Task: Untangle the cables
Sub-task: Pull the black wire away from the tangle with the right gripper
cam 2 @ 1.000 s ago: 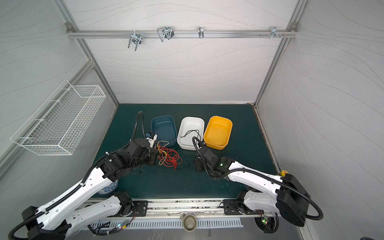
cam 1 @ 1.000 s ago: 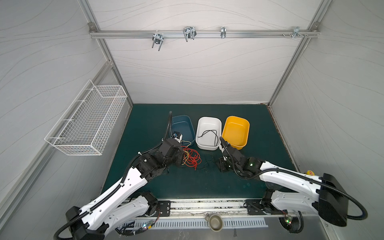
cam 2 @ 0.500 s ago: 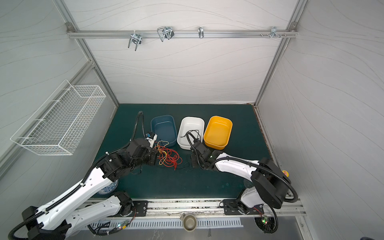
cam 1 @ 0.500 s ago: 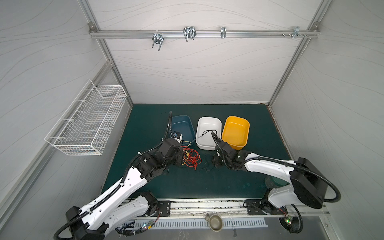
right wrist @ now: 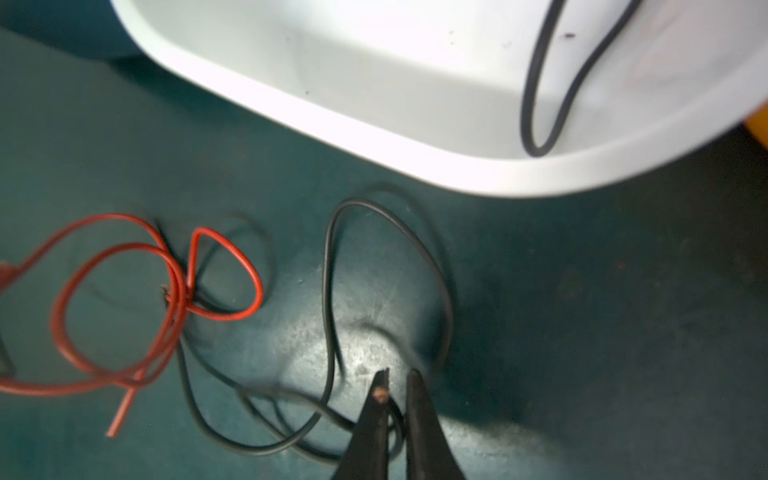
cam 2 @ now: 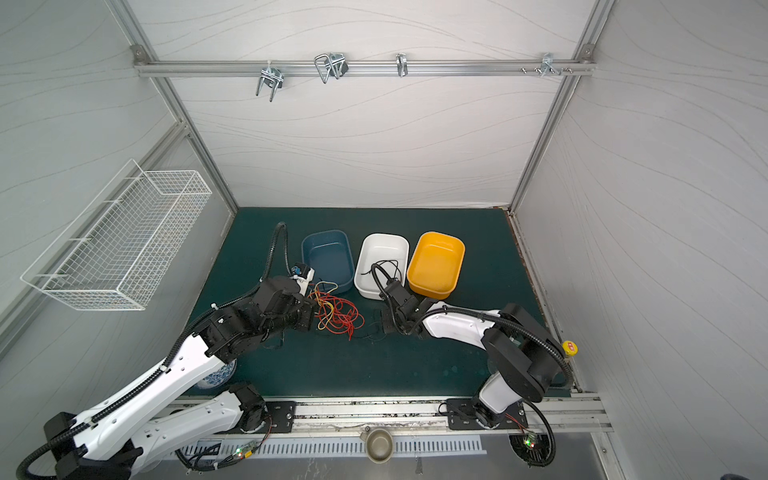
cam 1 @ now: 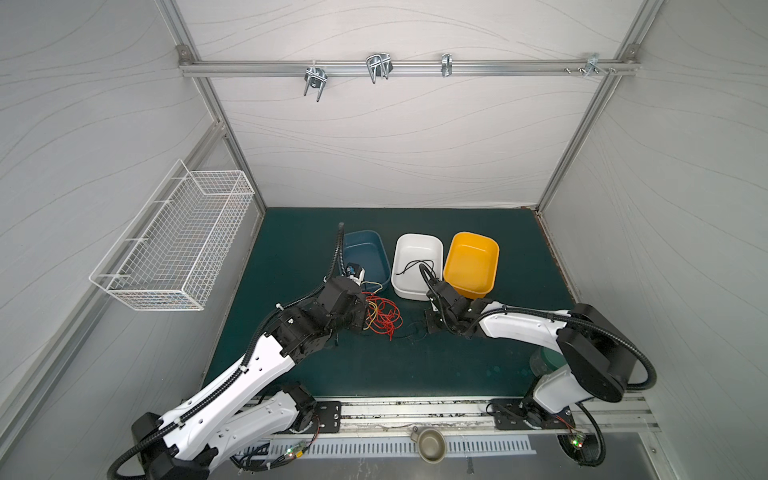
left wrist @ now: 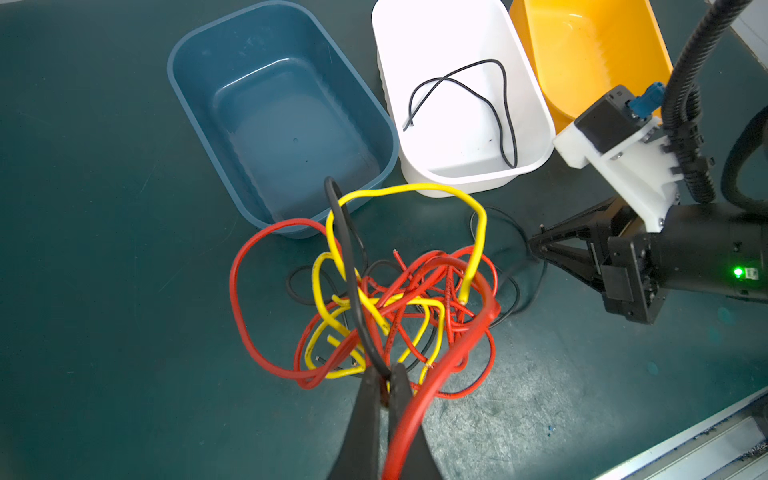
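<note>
Fingers (left wrist: 365, 415) of the left gripper (left wrist: 385, 376) are pressed together on a black cable (left wrist: 347, 257). It rises out of the tangle of cables (left wrist: 395, 307), a knot of red, yellow and black loops. The knot lies on the green mat (left wrist: 83, 291) just in front of the blue tub (left wrist: 199, 83). A red strand (left wrist: 436, 382) crosses in front of one finger.

The right gripper (right wrist: 398, 380) sits low over the mat, beside the tangle and near the white tub (right wrist: 332, 112). Its fingers (right wrist: 424, 424) are closed to a narrow slit, pinching a loose black cable (right wrist: 328, 291) whose bare copper end shows at one tip. Another black wire (left wrist: 498, 112) lies inside the white tub, and the yellow tub (left wrist: 590, 54) stands just beside that one. In both top views the tangle lies between the two grippers.
</note>
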